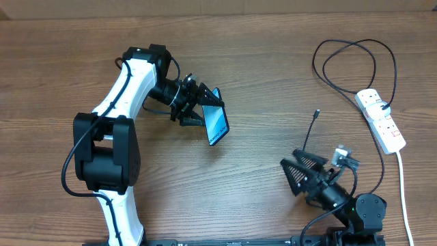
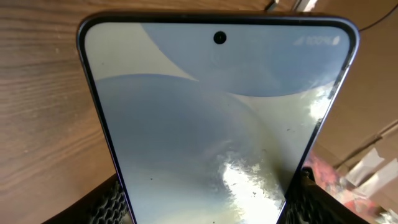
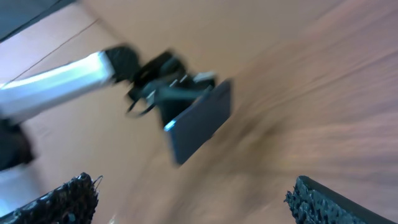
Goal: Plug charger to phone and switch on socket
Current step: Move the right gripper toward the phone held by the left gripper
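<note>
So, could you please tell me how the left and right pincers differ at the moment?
The left pincer is shut on the phone; the right pincer is open and empty. The left pincer is mid-table, while the right pincer sits nearer the charger tip and the socket. Both are black and textured.

Blue-screened rectangular phone [image 2: 211,124], left wrist view: lower end cut off by the bottom edge; charging port unseen.
Left hand [image 2: 205,211]: only black ribbed pads [image 2: 114,202] show, at the bottom corners.
Right wrist view: motion-blurred throughout; phone a dark slab, detail lost.
Right hand [image 3: 193,202]: finger bases cut by the lower edge.
White elongated power-strip socket [image 1: 381,119]: switch positions too small to tell.
White cord [image 1: 403,198]: leaves the bottom edge.
Thin black charger cable [image 1: 312,128]: connector tip too small to make out.
</note>
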Controlling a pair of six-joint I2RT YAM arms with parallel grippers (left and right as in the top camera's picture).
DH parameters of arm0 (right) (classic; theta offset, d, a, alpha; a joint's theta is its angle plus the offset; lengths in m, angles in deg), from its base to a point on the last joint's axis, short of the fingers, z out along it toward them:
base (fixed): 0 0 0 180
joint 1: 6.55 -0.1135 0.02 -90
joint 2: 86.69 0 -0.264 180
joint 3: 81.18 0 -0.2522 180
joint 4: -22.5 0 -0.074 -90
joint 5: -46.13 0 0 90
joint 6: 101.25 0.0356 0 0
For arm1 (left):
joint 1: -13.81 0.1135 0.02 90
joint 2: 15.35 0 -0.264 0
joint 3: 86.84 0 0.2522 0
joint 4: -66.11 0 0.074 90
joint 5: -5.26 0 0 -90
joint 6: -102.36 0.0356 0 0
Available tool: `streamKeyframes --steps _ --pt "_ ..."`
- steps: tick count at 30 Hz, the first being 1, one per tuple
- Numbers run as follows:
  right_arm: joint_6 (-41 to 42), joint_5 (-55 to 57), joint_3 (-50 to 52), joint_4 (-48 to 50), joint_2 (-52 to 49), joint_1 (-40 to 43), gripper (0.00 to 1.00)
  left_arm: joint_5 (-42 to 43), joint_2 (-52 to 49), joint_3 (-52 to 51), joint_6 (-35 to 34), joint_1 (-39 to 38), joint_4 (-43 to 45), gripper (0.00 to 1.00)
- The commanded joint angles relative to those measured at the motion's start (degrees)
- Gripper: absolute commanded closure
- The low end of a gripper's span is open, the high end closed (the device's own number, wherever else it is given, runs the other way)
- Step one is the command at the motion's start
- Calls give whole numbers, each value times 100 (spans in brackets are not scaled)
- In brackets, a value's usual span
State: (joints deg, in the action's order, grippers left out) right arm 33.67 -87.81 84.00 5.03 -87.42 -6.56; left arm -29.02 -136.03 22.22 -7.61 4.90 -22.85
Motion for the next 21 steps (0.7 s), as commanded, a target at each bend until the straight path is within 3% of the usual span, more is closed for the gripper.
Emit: streamKeyframes --steps 1,10,21 --pt "203 -841 61 35 57 7 0 -96 -33 166 -208 -2 83 52" --pt "302 -380 61 101 57 7 0 -511 -33 166 -664 -13 391 52" --pt "-629 -354 61 -28 -271 7 0 -498 -33 166 -1182 -57 625 52"
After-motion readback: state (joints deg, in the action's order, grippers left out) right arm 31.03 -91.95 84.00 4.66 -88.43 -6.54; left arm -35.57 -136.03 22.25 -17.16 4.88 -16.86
